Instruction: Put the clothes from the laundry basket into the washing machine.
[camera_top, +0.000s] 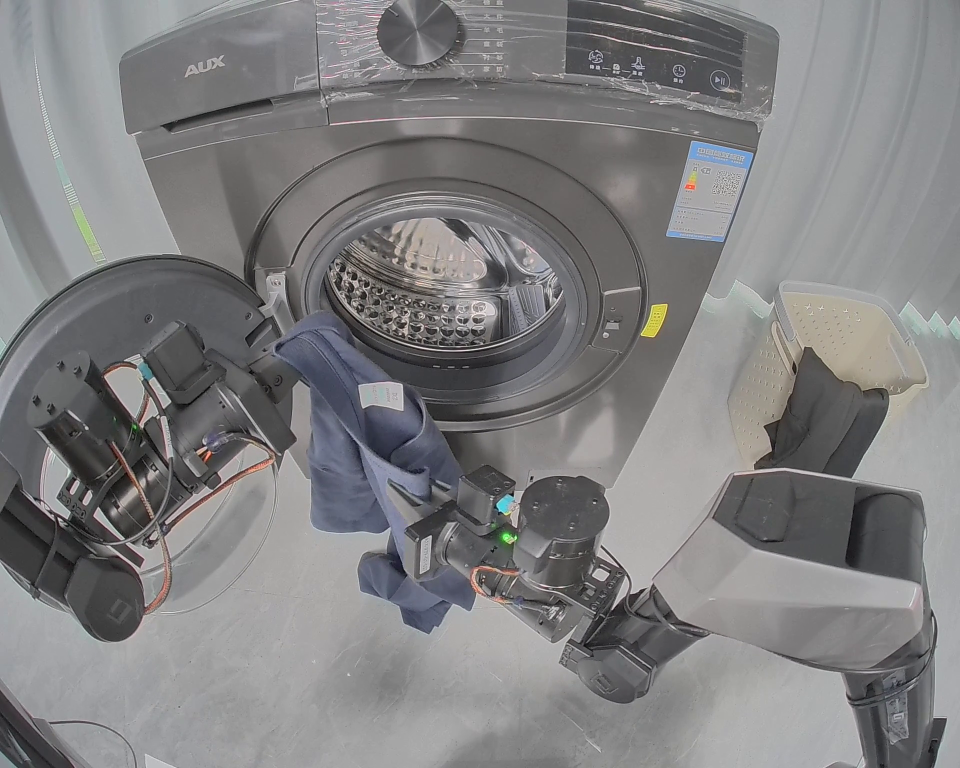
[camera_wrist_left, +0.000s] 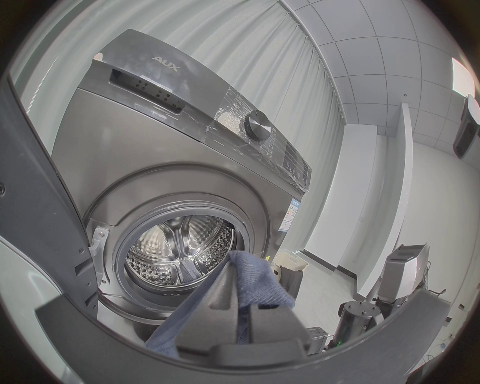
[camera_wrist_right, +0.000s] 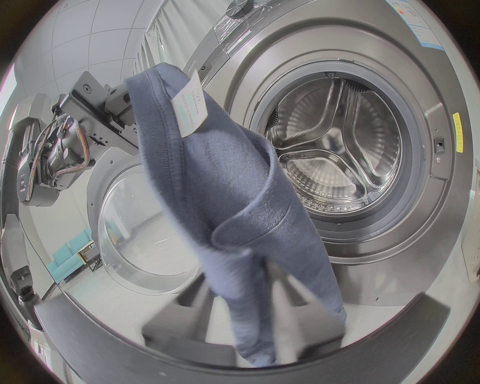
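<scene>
The blue garment (camera_top: 360, 440) hangs in front of the washing machine (camera_top: 450, 150), at the left rim of the open drum (camera_top: 440, 285). The left arm (camera_top: 215, 405) has its jaws clamped on the garment's upper edge, beside the hinge of the open door (camera_top: 100, 310). The right arm (camera_top: 560, 540) has its jaws closing on a lower fold. A dark garment (camera_top: 825, 415) is draped over the rim of the laundry basket (camera_top: 850, 330), to the machine's right.

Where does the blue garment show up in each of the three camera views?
Head view: blue fabric garment hangs between left pincer and right pincer.
Left wrist view: draped over the left pincer.
Right wrist view: mid-picture, running into the right pincer.
Shared landmark: round steel washing-machine drum.
</scene>
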